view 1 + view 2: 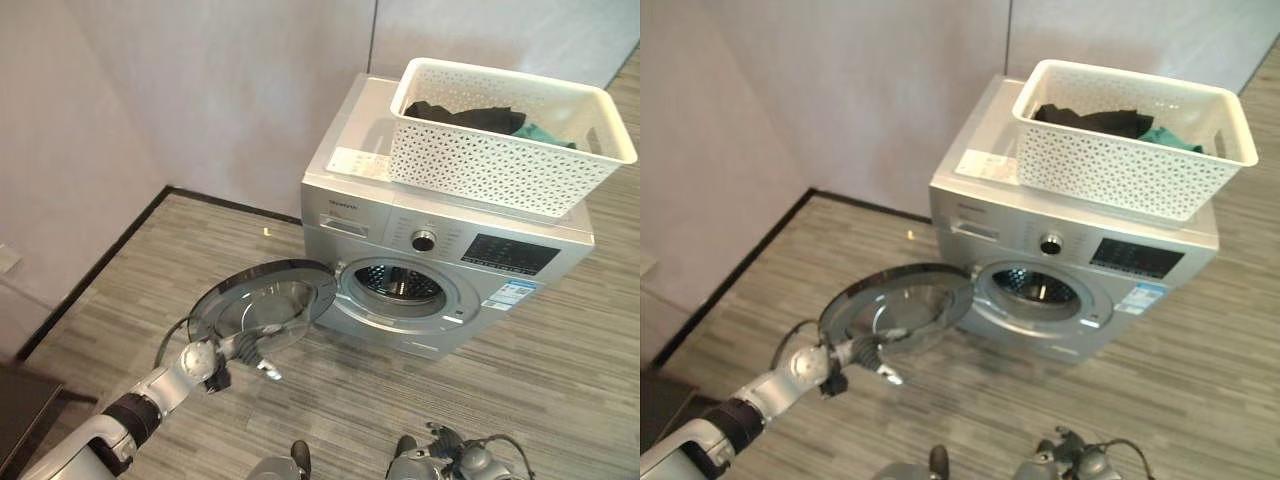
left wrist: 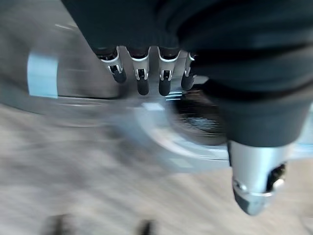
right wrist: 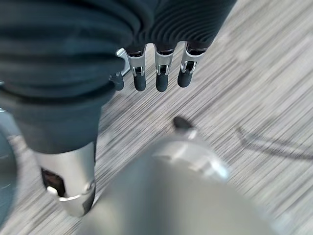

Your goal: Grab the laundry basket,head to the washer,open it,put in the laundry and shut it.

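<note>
A silver front-loading washer (image 1: 450, 255) stands against the wall. Its round door (image 1: 265, 300) is swung wide to the left, baring the drum opening (image 1: 400, 285). A white perforated laundry basket (image 1: 500, 165) rests on the washer's top with dark and teal laundry (image 1: 470, 117) inside. My left hand (image 1: 243, 350) hovers at the near lower rim of the open door; its fingers (image 2: 142, 81) are straight and hold nothing. Whether it touches the door I cannot tell. My right hand (image 3: 161, 78) hangs low over the floor with relaxed fingers and nothing in it.
Pale walls with a black baseboard (image 1: 100, 265) meet in a corner left of the washer. A dark piece of furniture (image 1: 20, 410) sits at the lower left. Grey plank floor (image 1: 560, 370) stretches in front of and right of the washer.
</note>
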Tool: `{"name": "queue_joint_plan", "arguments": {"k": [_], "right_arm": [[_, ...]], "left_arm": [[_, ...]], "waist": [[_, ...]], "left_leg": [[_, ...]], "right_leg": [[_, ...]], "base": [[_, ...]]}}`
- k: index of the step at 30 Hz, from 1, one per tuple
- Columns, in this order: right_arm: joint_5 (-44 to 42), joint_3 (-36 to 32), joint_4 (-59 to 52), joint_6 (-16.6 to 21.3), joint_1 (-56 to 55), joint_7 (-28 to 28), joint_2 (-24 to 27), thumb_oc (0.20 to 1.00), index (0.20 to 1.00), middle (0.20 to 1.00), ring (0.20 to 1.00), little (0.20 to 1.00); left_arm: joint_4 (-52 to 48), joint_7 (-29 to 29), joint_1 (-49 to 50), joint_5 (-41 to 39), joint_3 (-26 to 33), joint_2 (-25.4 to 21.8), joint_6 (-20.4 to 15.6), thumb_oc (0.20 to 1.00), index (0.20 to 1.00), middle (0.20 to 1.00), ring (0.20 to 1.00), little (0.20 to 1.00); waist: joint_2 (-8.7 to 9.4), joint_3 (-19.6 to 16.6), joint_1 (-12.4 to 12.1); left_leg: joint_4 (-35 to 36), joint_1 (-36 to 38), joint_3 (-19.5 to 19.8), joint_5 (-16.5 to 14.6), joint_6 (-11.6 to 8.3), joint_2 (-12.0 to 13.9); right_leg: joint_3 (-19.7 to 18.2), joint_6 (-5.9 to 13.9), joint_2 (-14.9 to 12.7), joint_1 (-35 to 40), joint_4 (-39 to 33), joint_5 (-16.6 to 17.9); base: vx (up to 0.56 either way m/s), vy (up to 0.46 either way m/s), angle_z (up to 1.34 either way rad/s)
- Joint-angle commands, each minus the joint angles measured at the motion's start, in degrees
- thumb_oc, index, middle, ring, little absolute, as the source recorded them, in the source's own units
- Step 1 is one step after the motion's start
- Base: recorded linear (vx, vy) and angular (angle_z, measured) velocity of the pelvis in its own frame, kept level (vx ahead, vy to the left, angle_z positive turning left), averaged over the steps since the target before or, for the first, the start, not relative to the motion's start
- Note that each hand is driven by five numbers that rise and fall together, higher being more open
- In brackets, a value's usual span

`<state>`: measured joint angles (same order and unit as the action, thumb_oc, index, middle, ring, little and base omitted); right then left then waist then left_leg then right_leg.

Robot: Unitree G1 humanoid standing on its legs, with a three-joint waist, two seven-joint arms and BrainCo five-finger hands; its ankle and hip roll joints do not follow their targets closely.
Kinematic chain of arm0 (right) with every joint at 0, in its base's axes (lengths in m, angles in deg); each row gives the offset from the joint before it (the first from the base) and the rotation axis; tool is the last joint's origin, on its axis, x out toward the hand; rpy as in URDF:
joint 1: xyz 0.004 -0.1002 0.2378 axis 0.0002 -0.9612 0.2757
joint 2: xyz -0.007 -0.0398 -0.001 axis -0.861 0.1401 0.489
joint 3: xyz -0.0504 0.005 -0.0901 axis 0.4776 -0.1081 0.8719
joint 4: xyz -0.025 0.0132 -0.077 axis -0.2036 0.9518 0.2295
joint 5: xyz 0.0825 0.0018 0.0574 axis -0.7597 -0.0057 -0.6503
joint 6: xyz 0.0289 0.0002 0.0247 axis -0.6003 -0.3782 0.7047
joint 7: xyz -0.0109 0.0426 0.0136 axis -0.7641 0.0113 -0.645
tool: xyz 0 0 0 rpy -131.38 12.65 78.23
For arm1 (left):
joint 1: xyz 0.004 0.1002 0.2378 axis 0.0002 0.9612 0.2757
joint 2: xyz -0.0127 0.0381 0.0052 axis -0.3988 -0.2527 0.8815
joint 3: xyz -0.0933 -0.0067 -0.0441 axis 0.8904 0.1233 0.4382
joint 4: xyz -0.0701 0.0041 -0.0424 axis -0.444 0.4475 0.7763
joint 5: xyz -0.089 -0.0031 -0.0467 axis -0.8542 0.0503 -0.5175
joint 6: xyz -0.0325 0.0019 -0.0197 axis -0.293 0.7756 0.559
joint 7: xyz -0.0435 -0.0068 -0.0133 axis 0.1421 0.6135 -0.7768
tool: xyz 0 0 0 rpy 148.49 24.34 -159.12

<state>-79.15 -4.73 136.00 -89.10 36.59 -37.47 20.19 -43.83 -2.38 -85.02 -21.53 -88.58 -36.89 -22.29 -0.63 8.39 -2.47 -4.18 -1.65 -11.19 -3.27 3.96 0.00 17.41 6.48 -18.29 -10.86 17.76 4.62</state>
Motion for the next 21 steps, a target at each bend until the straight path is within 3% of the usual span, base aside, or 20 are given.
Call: {"name": "queue_joint_plan", "arguments": {"k": [1, 3, 4, 5, 7, 10, 12, 21], "right_arm": [[0.5, -0.2, 1.8, -0.9, 0.4, 0.8, 2.8, 1.0, 1.0, 1.0, 1.0, 1.0], [0.8, -0.4, 3.2, -1.4, 0.4, 0.8, 3.1, 1.0, 1.0, 1.0, 1.0, 1.0], [1.0, -0.7, 4.1, -1.6, 0.2, 0.6, 3.3, 1.0, 1.0, 1.0, 1.0, 1.0], [2.1, -0.5, 6.1, -2.0, 0.0, 0.6, 3.2, 1.0, 1.0, 1.0, 1.0, 1.0], [4.4, 1.2, 8.8, -2.2, -0.2, 0.1, 3.2, 1.0, 1.0, 1.0, 1.0, 1.0], [4.3, 2.2, 9.4, -1.8, -1.0, -1.0, 2.1, 1.0, 1.0, 1.0, 1.0, 1.0], [3.5, 2.2, 9.2, -1.5, -1.5, -1.4, 1.6, 1.0, 1.0, 1.0, 1.0, 1.0], [-4.4, -4.1, 6.5, -0.3, -2.7, -3.2, 2.2, 1.0, 1.0, 1.0, 1.0, 1.0]], "left_arm": [[-0.3, 3.5, -1.4, 5.6, 3.6, 0.8, -0.9, 1.0, 1.0, 1.0, 1.0, 1.0], [5.9, 5.7, -2.1, 8.8, 4.6, 3.2, -0.1, 1.0, 1.0, 1.0, 1.0, 1.0], [8.8, 6.5, -2.5, 10.1, 4.9, 4.2, 0.2, 1.0, 1.0, 1.0, 1.0, 1.0], [17.0, 9.2, -3.2, 11.2, 6.8, 7.5, 1.1, 1.0, 1.0, 1.0, 1.0, 1.0], [31.0, 15.5, -8.4, 12.3, 9.5, 12.0, 1.1, 1.0, 1.0, 1.0, 1.0, 1.0], [34.6, 22.7, -11.3, 11.3, 14.2, 12.5, 0.8, 1.0, 1.0, 1.0, 1.0, 1.0], [35.0, 24.6, -12.0, 10.7, 15.1, 12.1, 0.5, 1.0, 1.0, 1.0, 1.0, 1.0], [32.0, 25.9, -5.4, 6.1, 20.2, 12.4, -1.0, 1.0, 1.0, 1.0, 1.0, 1.0]], "waist": [[0.77, 1.8, -1.5], [1.03, 2.2, -1.1], [1.23, 2.2, -1.2], [2.11, 2.0, -1.1], [3.48, 1.8, -0.3], [5.15, 1.7, 0.6], [5.74, 1.6, 1.1], [6.08, 0.7, 1.4]], "left_leg": [[1.5, -2.9, 2.6, 0.6, -2.68, 3.9], [2.5, -2.4, 1.4, 0.4, -2.77, 3.7], [2.5, -1.6, 1.4, -1.1, -3.29, 3.9], [2.4, -1.4, 0.2, -1.6, -3.45, 3.6], [2.9, -1.4, -0.8, -1.6, -3.55, 3.2], [3.9, -2.7, -1.3, -1.0, -3.93, 3.4], [4.6, -3.1, -1.3, -0.5, -4.07, 3.5], [6.1, -1.9, -1.6, -0.4, -4.11, 3.3]], "right_leg": [[0.8, 2.52, 1.0, 9.4, -5.9, -2.5], [2.1, 2.32, 3.0, 7.8, -9.1, -2.9], [3.0, 3.12, 3.4, 9.0, -11.4, -3.7], [4.3, 3.69, 3.1, 9.9, -14.9, -2.0], [2.9, 3.48, 3.6, 10.2, -17.2, -1.1], [3.1, 3.71, 4.0, 9.6, -19.1, -0.1], [2.8, 3.69, 4.2, 9.2, -19.5, -0.1], [2.7, 4.23, 4.0, 9.5, -20.1, 0.1]], "base": [[-0.02, 0.037, -0.36], [0.03, 0.049, -0.28], [0.09, 0.022, -0.46], [0.1, 0.012, -0.67], [0.02, 0.012, -0.5], [-0.03, -0.041, -0.14], [-0.02, -0.021, -0.05], [0.01, 0.012, -0.07]]}}
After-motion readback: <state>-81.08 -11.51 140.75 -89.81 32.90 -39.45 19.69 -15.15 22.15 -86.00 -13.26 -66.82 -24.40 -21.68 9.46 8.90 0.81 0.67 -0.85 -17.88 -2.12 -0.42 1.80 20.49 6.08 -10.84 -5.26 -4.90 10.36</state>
